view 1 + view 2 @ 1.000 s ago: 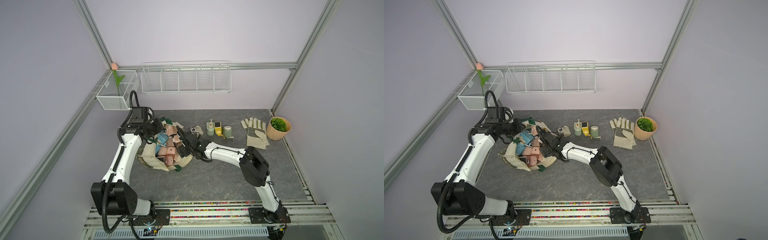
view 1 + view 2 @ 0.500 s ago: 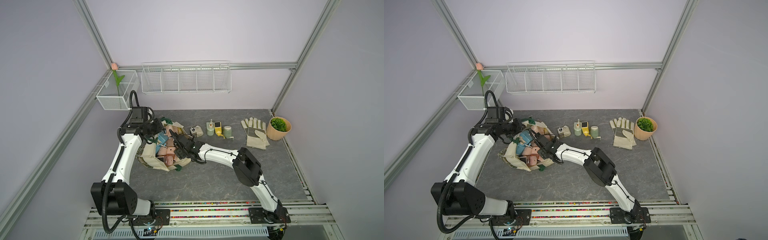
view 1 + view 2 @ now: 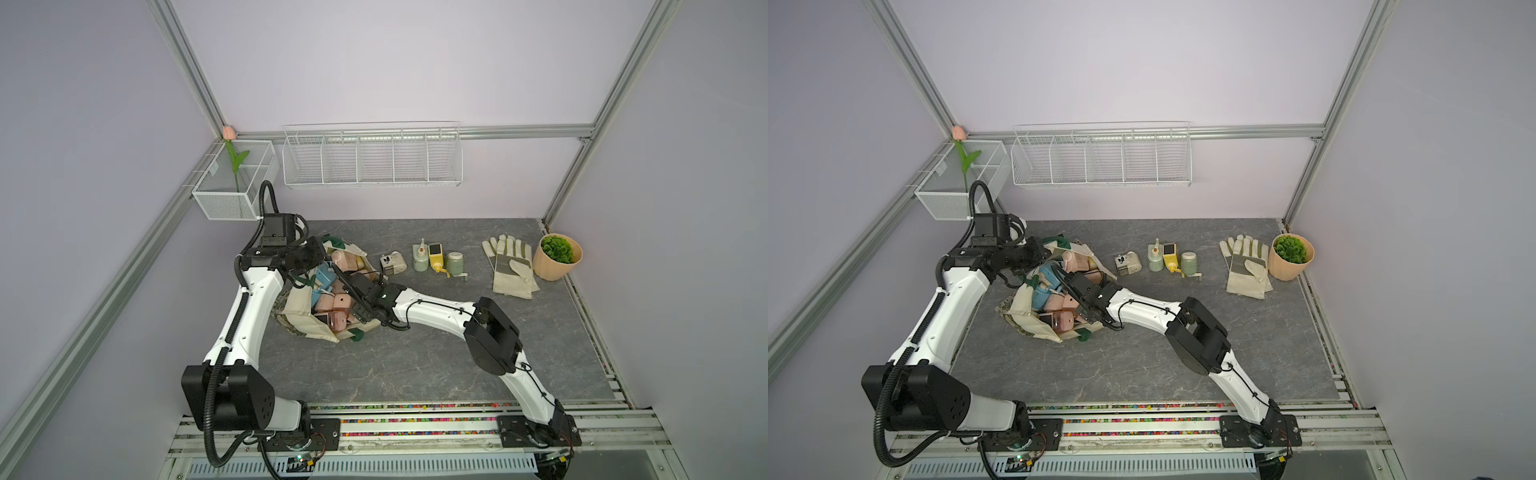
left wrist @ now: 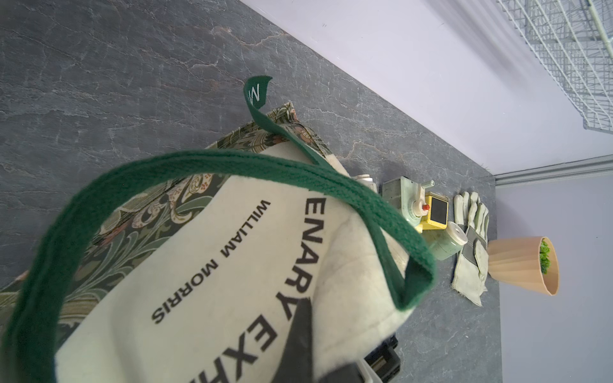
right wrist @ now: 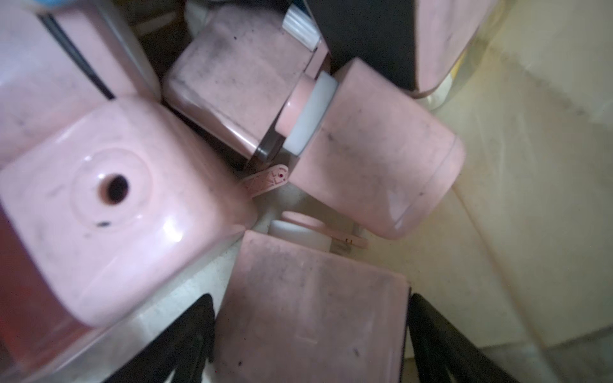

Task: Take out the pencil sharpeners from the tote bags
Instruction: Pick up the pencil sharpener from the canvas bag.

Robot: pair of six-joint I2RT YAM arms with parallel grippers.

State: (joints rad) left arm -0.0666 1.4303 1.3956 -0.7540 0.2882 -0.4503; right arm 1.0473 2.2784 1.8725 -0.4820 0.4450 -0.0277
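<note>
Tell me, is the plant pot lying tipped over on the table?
No, in a top view the plant pot stands upright beside the gloves.

Four unbagged pencil sharpeners (image 3: 434,255), one tote bag (image 3: 301,309), two gloves (image 3: 510,268), one pot (image 3: 555,266).

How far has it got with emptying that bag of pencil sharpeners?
Done: four sharpeners stand in a row on the table. In hand: the left gripper pinches the tote bag open, while the right gripper straddles a pink sharpener inside; whether it grips yet is unclear. Left: a pile of pink and blue sharpeners still in the bag.
</note>
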